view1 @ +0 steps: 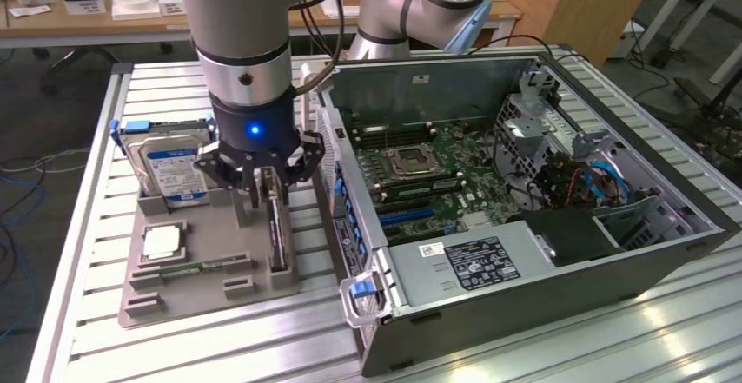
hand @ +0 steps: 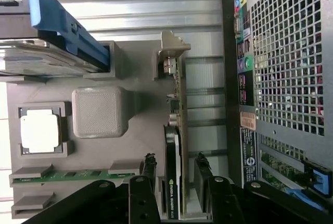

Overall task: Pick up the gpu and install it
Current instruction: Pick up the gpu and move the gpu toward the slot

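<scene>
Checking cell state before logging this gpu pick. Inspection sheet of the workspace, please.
Surface: slatted metal table carrying a grey fixture tray.
Job's things: gpu stands on edge in a tray slot, not lifted; open computer case lies beside the tray.
Clutter: hard drive, processor chip and memory stick sit in the tray.
Grippers: gripper open, one finger on each side of the gpu, gaps visible on both sides.
Cables: blue cables inside the case; loose cables on the floor at the exterior view's left.
Surroundings: second arm behind the case, wooden desk beyond.
</scene>
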Motion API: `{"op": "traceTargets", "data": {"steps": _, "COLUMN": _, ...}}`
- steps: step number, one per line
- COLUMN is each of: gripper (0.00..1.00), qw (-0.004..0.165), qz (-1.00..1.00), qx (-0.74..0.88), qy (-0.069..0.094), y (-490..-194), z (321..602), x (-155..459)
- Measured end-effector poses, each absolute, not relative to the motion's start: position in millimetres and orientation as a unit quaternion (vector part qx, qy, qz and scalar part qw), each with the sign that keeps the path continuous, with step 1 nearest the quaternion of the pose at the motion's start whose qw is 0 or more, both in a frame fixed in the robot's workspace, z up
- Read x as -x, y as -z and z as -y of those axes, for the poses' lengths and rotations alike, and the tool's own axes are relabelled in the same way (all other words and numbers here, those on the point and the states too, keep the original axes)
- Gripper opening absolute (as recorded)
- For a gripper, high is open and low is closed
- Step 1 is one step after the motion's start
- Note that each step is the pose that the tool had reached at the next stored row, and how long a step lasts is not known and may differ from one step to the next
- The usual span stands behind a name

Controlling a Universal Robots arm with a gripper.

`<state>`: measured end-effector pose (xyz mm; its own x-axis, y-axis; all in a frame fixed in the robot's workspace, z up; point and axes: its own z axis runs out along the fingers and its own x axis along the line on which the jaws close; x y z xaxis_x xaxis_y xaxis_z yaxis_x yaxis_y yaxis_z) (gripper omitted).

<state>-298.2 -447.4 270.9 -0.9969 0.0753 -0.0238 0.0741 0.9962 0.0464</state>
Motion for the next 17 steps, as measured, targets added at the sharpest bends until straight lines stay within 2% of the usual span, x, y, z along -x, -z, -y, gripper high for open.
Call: {"op": "traceTargets", "data": {"steps": 17, "gripper": 0.43, "qw": 0.013, "qz": -0.999, "qx": -0.037, "qy": -0.023, "y": -254, "z": 451, "x": 298}}
